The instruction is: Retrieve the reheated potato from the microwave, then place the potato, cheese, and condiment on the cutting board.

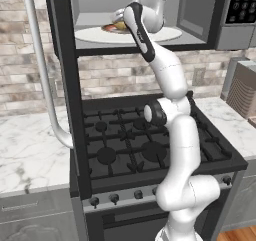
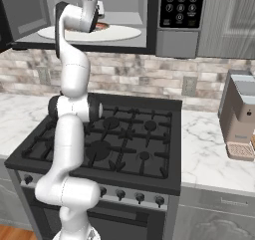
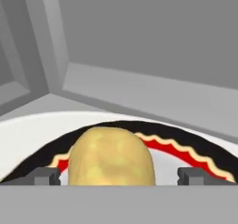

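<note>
The arm reaches up into the open microwave (image 1: 200, 15) above the stove (image 2: 124, 134), its door (image 1: 62, 85) swung wide at the left. The pincer (image 3: 118, 175) stands fully spread, one tip on either side of the potato (image 3: 111, 158) with a clear gap each way, gripping nothing. The potato sits on a small plate (image 3: 186, 151) with a black rim and red band, resting on the white turntable plate (image 1: 165, 34). Bare grey cavity walls lie beyond the potato, with open room above it. A coffee machine (image 2: 239, 119) stands on the marble surface (image 2: 204, 149) near its right edge.
</note>
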Controlling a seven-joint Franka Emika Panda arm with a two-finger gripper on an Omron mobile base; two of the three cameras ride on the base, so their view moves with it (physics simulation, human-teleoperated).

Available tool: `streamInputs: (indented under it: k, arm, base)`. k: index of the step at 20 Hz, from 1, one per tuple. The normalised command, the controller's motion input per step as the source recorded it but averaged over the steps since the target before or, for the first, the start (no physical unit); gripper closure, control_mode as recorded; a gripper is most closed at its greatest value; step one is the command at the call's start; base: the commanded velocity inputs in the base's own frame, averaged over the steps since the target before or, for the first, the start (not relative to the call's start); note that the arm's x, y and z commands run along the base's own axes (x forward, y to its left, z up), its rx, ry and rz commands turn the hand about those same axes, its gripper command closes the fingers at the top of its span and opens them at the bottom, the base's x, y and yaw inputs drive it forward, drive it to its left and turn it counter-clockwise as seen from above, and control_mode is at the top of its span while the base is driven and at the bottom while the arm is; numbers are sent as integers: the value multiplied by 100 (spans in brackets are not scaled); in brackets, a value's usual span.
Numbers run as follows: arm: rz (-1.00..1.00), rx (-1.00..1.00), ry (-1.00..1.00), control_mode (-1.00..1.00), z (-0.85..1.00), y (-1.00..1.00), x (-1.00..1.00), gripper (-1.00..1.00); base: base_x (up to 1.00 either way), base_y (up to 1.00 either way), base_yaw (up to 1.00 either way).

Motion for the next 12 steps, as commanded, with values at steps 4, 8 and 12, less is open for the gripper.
streamInputs:
  k: [4, 8, 12]
  arm:
    - [0, -5, 4, -100, -3, 12, 15, -100]
    - [0, -1, 8, -100, -6, 12, 11, -100]
    - [0, 0, 12, -100, -3, 9, 12, 100]
  base:
    - [0, 0, 0]
    - [0, 0, 0]
    - [0, 0, 0]
